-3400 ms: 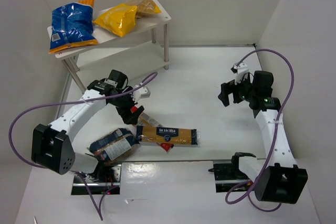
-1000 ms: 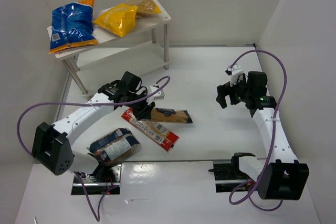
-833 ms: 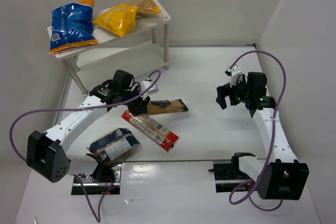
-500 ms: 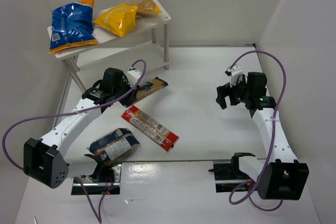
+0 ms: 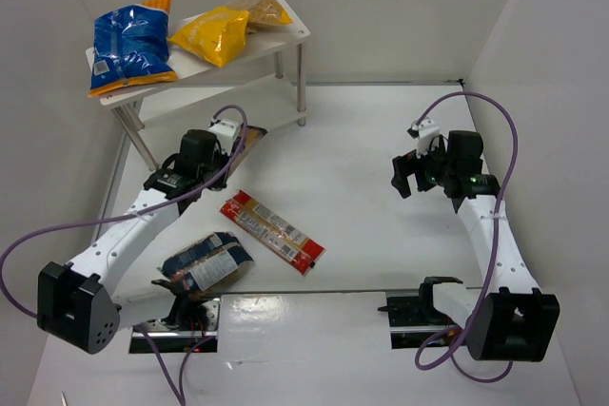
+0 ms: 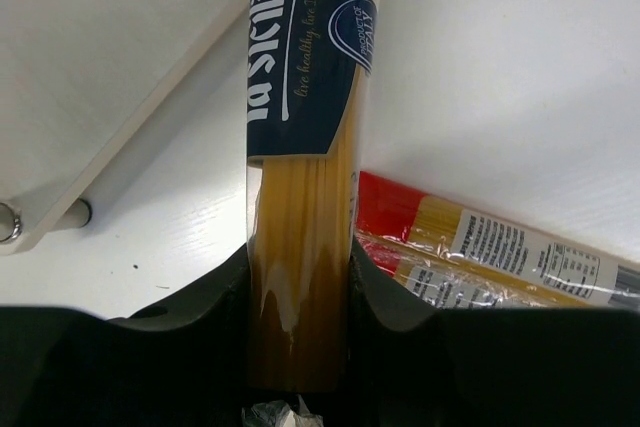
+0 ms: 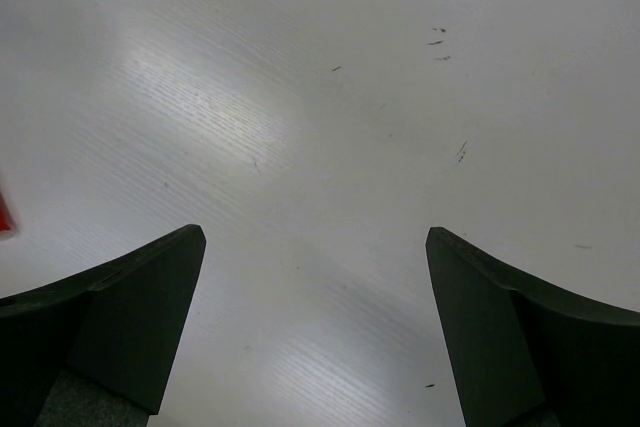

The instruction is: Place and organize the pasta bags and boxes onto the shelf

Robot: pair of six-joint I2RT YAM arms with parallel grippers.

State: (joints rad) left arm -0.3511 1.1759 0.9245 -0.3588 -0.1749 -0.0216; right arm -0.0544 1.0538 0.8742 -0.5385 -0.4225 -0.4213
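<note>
My left gripper (image 5: pixel 226 143) is shut on the yellow-tan pasta box (image 5: pixel 249 139), held at its near end (image 6: pixel 298 287). The box's dark blue label (image 6: pixel 305 47) points toward the lower board (image 6: pixel 90 57) of the white shelf (image 5: pixel 285 31). The red, yellow and white pasta box (image 5: pixel 273 232) lies flat on the table and also shows under my left fingers (image 6: pixel 480 247). A dark blue and clear bag (image 5: pixel 205 264) lies near the left arm's base. On the shelf's top board rest the blue bag (image 5: pixel 131 45), yellow bag (image 5: pixel 214 33) and clear bag (image 5: pixel 262 9). My right gripper (image 5: pixel 409 174) is open over bare table (image 7: pixel 315 234).
White walls close in the table on the left, back and right. The shelf's silver legs (image 5: pixel 301 83) stand at the back left. A purple cable (image 5: pixel 481 102) loops above the right arm.
My left gripper has lifted the yellow-tan box off the red box and swung it left and back toward the shelf's lower board. The right arm has barely moved.
</note>
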